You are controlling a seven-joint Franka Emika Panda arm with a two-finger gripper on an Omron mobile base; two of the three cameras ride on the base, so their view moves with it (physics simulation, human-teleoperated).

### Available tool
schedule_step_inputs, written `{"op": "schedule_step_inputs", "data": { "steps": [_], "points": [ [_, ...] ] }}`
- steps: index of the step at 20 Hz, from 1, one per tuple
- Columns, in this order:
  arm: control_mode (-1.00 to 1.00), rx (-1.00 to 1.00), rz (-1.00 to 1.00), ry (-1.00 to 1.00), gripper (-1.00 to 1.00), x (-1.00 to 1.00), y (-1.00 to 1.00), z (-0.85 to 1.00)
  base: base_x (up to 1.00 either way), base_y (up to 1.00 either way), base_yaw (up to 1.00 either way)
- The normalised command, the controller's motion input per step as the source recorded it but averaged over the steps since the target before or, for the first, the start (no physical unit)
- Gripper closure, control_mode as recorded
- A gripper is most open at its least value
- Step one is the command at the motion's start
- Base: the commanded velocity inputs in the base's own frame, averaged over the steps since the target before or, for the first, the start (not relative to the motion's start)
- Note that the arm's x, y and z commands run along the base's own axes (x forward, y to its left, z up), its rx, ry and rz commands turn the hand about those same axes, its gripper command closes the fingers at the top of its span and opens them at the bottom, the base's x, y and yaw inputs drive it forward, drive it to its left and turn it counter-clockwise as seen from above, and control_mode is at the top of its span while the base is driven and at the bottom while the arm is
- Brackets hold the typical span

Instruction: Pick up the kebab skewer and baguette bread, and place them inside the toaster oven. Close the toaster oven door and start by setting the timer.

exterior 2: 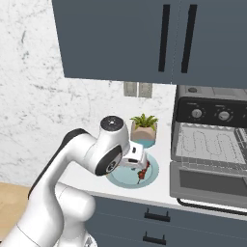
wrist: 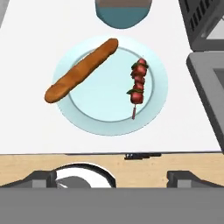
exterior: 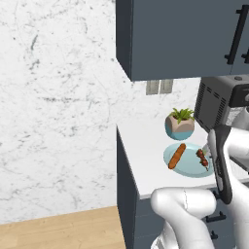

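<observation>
Hand view: open jaws hover above the kebab skewer (wrist: pixel 138 84) on the plate (wrist: pixel 109 116).

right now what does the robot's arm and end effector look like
The arm is made of glossy white rounded segments with dark grey-black bands at the joints and a round dark cap on one joint. The end effector has a small white boxy body and two small dark fingertips. No cables are visible, but there are small light markings on the dark joint caps.

No readable text, labels or numbers anywhere (toaster oven (exterior 2: pixel 211 149) dial marks too small to read)
</observation>
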Motion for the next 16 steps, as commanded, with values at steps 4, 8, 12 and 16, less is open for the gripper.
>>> {"op": "schedule_step_inputs", "data": {
  "steps": [4, 8, 12, 16],
  "points": [
    [-1.0, 0.0, -0.06, 0.01, -1.0, 0.67, 0.18, -0.45, 0.0, 0.0, 0.0],
    [-1.0, 0.0, -0.06, 0.02, -1.0, 0.69, -0.07, -0.41, 0.0, 0.0, 0.0],
    [-1.0, 0.0, -0.04, 0.07, -1.0, 0.49, -0.29, -0.21, 0.0, 0.0, 0.0],
    [-1.0, 0.0, -0.01, 0.06, -1.0, 0.46, -0.23, -0.24, 0.0, 0.0, 0.0]
  ]
}}
